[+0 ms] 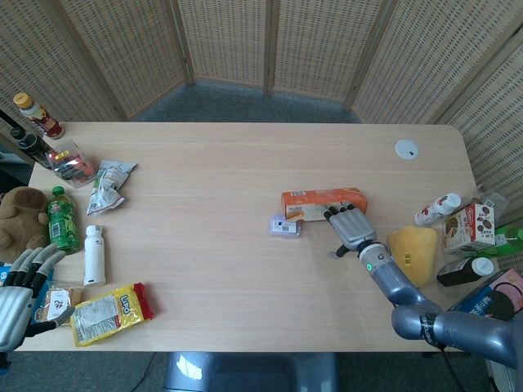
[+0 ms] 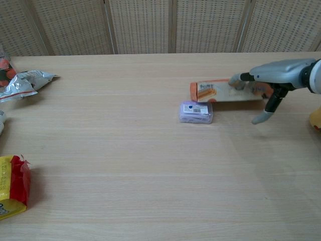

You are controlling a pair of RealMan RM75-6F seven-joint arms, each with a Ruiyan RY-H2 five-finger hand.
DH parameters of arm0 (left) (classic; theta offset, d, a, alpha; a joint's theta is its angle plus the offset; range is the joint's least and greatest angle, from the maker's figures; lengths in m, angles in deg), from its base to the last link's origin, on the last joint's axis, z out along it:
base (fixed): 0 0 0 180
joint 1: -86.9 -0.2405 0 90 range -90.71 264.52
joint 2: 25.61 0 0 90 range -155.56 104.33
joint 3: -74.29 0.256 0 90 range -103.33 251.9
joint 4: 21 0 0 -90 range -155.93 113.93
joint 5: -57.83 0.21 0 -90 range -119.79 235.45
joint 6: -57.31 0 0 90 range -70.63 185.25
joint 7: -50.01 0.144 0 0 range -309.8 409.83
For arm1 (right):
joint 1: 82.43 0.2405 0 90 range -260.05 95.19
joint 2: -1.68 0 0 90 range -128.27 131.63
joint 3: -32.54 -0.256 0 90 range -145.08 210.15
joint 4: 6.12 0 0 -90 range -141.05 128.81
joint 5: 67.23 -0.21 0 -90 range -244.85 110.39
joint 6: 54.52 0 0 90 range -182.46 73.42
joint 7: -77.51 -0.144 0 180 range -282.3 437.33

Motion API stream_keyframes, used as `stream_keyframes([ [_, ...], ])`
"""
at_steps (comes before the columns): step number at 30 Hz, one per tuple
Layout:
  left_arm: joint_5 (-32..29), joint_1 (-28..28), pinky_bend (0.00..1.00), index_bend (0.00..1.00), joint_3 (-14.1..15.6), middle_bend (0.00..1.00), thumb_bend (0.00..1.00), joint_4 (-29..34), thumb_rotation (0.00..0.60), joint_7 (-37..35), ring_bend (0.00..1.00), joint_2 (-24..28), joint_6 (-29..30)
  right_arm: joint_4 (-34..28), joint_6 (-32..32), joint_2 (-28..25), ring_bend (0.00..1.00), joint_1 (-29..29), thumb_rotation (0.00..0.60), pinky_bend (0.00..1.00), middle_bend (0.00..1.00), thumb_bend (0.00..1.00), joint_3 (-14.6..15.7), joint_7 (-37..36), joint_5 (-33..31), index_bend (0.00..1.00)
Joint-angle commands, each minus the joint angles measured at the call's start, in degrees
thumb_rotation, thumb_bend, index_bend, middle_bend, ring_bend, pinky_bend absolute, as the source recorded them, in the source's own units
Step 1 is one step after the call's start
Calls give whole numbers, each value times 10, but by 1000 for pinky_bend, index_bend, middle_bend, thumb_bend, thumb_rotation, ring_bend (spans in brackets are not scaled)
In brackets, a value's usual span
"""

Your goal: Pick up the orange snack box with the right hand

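Note:
The orange snack box (image 1: 320,202) (image 2: 220,91) is long, with a biscuit picture on its side. My open right hand (image 1: 350,229) (image 2: 273,84) is at its right end, fingers over the top and thumb hanging below. In the chest view the box is tipping toward the near edge, still resting on the table. In the head view its left end overlaps a small purple packet (image 1: 284,226) (image 2: 196,111) that lies on the table. My left hand (image 1: 18,290) is at the table's near left corner, holding nothing, fingers spread.
A yellow pouch (image 1: 413,251), bottles and a carton (image 1: 470,227) crowd the right edge. On the left lie a silver bag (image 1: 108,184), a white bottle (image 1: 95,255), a green bottle (image 1: 60,219) and a yellow-red snack bag (image 1: 110,313). A white cap (image 1: 406,149) sits far right.

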Motion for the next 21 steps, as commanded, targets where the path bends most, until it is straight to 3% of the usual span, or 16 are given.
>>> stream_keyframes([
  [1, 0, 1, 0, 117, 0, 72, 225, -5, 600, -4, 0, -3, -1, -97, -61, -52, 185, -11, 508, 0, 181, 167, 27, 66, -42, 0],
  [6, 2, -1, 0, 117, 2, 72, 225, -9, 600, -8, 0, -5, 4, -133, -100, -61, 162, -13, 483, 0, 168, 164, 25, 84, -14, 0],
  [9, 3, -5, 0, 116, 3, 72, 226, -9, 600, -8, 0, -4, 9, -115, -99, -50, 31, -14, 473, 0, 133, 164, 16, 67, 8, 0],
  [13, 2, -8, 0, 117, 5, 73, 225, -7, 600, -5, 0, -1, 13, -64, -62, -32, 0, 1, 474, 0, 6, 159, 2, 49, 2, 0],
  [21, 1, -13, 0, 116, 6, 72, 227, 0, 600, 4, 0, 2, 17, 57, 34, 10, 0, 45, 471, 0, 0, 160, -27, 13, -43, 0],
])
